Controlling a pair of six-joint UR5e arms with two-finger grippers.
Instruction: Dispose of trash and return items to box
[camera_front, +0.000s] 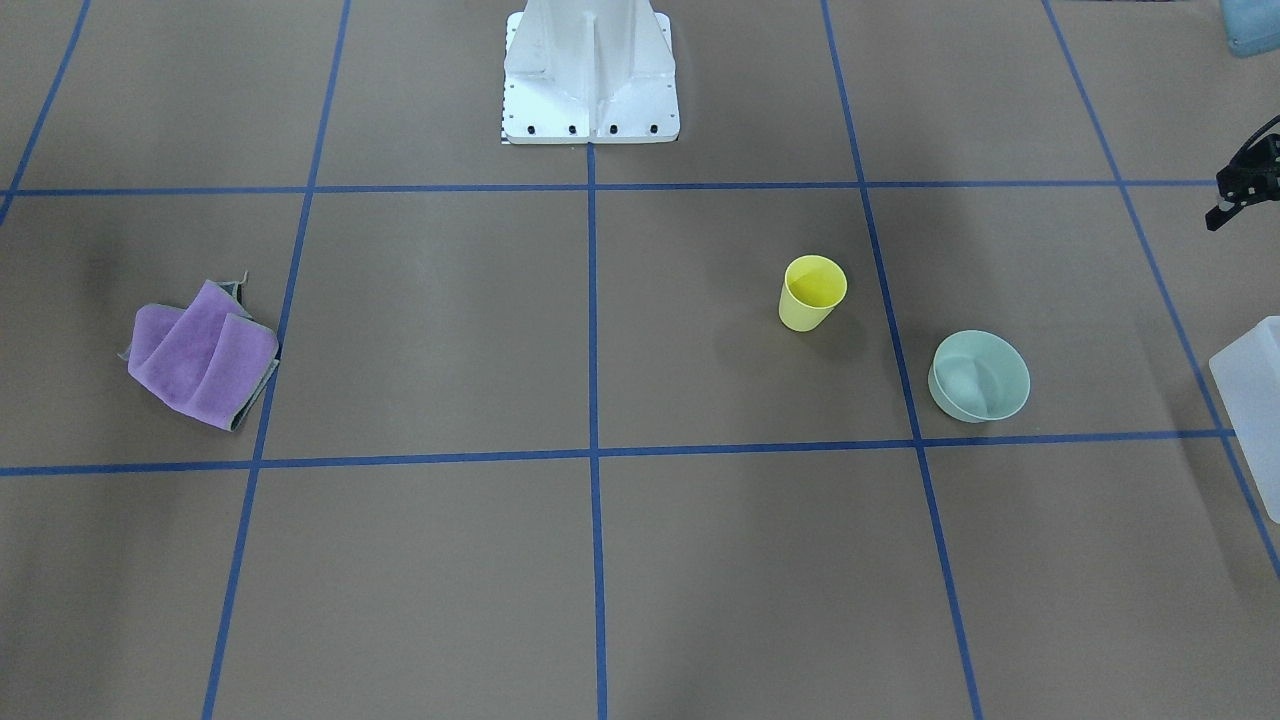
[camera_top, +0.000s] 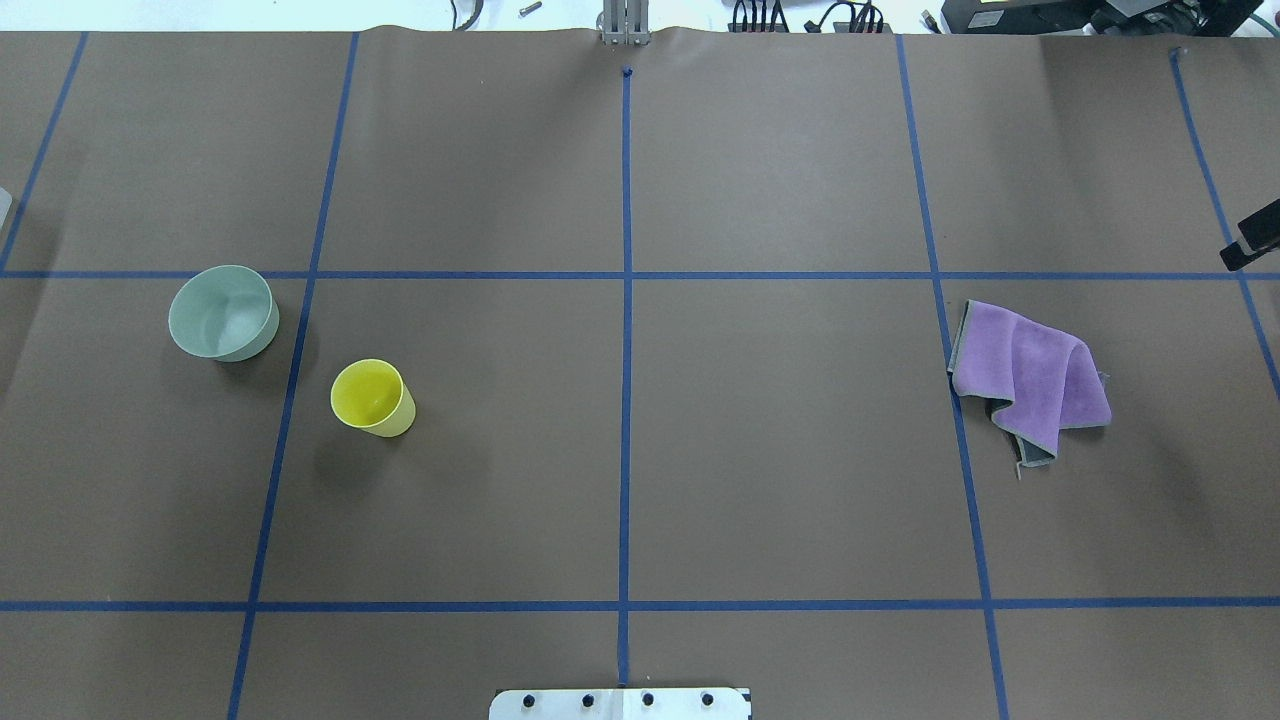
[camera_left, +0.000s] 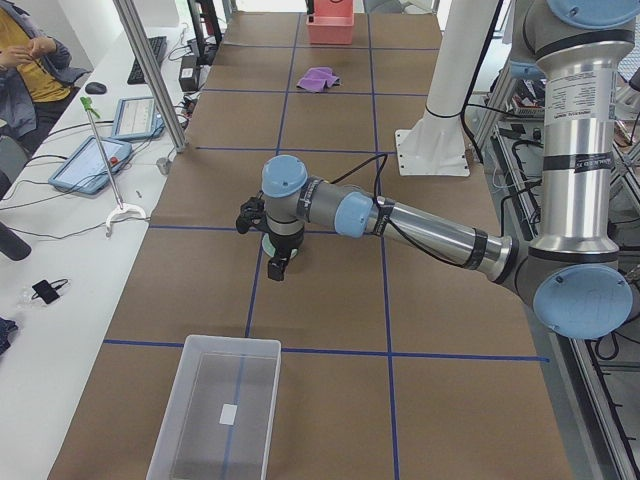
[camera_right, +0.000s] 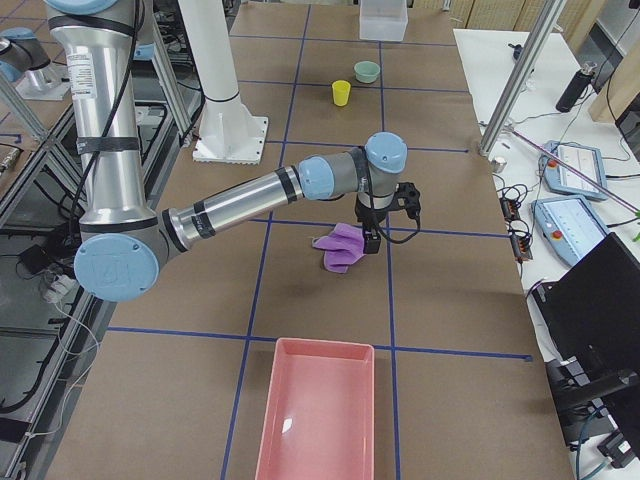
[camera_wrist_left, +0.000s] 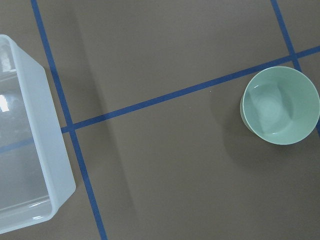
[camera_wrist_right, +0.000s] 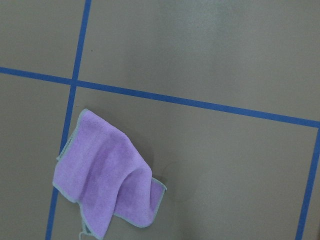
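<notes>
A crumpled purple cloth (camera_top: 1030, 375) lies on the table's right side; it also shows in the right wrist view (camera_wrist_right: 105, 175). A yellow cup (camera_top: 372, 397) and a pale green bowl (camera_top: 222, 312) stand upright and empty on the left side. My left gripper (camera_left: 279, 262) hovers near the bowl, between it and the clear box (camera_left: 215, 415); only its edge shows in the front view (camera_front: 1245, 190). My right gripper (camera_right: 372, 238) hovers just beyond the cloth; only a tip shows overhead (camera_top: 1255, 243). No fingers show in the wrist views, but both grippers are open and empty.
A pink bin (camera_right: 318, 420) stands at the table's right end and the clear box, empty, at the left end (camera_wrist_left: 55, 165). The robot's white base (camera_front: 590, 75) is at mid-table. Operators' tablets and cables lie beyond the far edge.
</notes>
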